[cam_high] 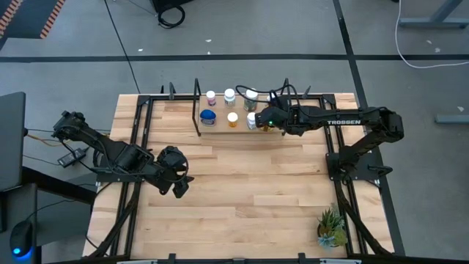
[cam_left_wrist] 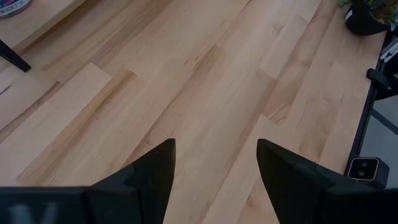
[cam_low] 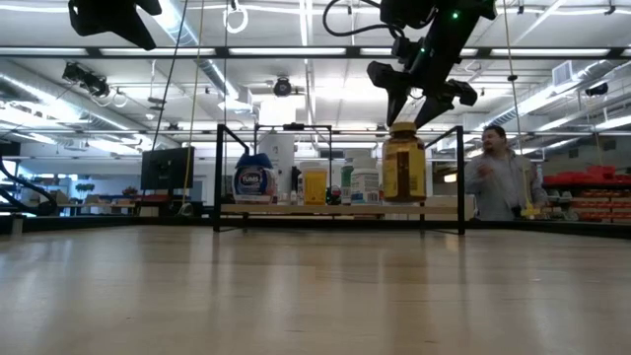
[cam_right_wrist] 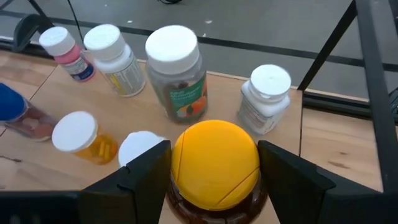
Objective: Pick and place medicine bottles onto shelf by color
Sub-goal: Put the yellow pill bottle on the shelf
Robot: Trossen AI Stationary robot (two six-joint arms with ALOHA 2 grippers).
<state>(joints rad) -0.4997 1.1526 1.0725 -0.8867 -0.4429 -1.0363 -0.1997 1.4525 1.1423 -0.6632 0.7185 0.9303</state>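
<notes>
The shelf (cam_high: 220, 129) sits at the far edge of the counter (cam_high: 242, 198), with the medicine bottles (cam_high: 230, 96) standing on it in two rows. The right tool (cam_high: 262, 119) hangs over the shelf's right end, directly above the largest bottle (cam_low: 403, 164), fingers either side of its cap. The left tool (cam_high: 180, 185) hovers over the counter's left middle, well apart from the shelf. A potted plant (cam_high: 331, 227) stands at the near right corner.

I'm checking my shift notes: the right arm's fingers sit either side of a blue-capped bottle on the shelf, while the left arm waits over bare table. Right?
Not quite: that cap is yellow, not blue. The right wrist view shows the right gripper with its fingers either side of the yellow-capped amber bottle on the shelf. The left gripper does wait over bare table.
</notes>
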